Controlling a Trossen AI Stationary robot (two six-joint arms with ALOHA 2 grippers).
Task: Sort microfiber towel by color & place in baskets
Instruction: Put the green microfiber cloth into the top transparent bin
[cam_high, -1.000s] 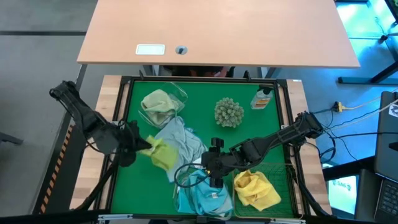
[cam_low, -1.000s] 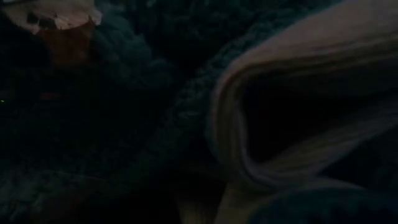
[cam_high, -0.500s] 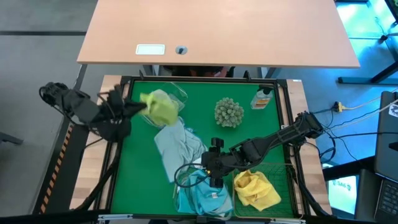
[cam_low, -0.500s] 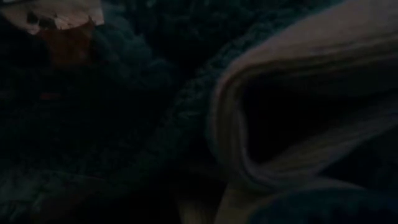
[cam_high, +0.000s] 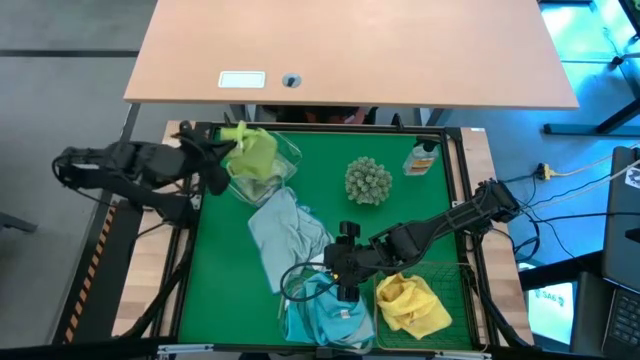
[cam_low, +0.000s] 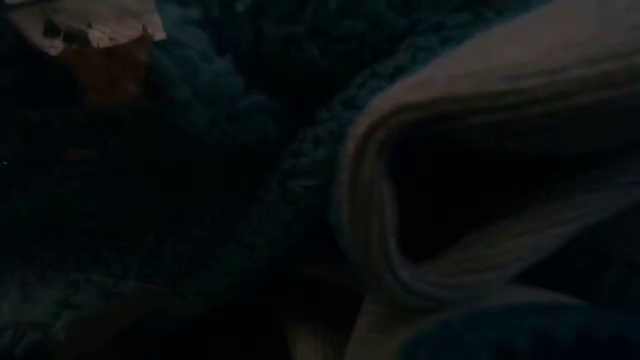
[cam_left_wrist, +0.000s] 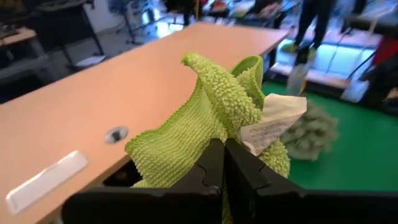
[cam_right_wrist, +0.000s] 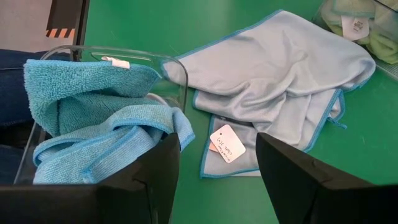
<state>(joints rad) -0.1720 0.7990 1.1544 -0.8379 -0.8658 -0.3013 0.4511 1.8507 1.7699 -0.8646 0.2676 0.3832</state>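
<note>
Currently: lime cloth over far-left tub

My left gripper (cam_high: 222, 150) is clamped on the lime green towel (cam_high: 254, 152), holding it above the clear tub (cam_high: 283, 150) at the mat's far-left corner. My right gripper (cam_high: 345, 262) hangs with fingers apart beside the near clear tub (cam_right_wrist: 112, 59) holding teal towels (cam_right_wrist: 93, 130). Light blue towel (cam_high: 285, 232) lies flat mid-mat; yellow towel (cam_high: 410, 303) sits in the wire basket (cam_high: 455, 275)

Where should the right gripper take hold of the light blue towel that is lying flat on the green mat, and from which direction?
Grip the light blue towel at a raised fold near its middle, coming straight down from above with open jaws. It lies spread and rumpled on the green mat, so its flat edges give little to pinch. The right gripper waits open beside it.
</note>
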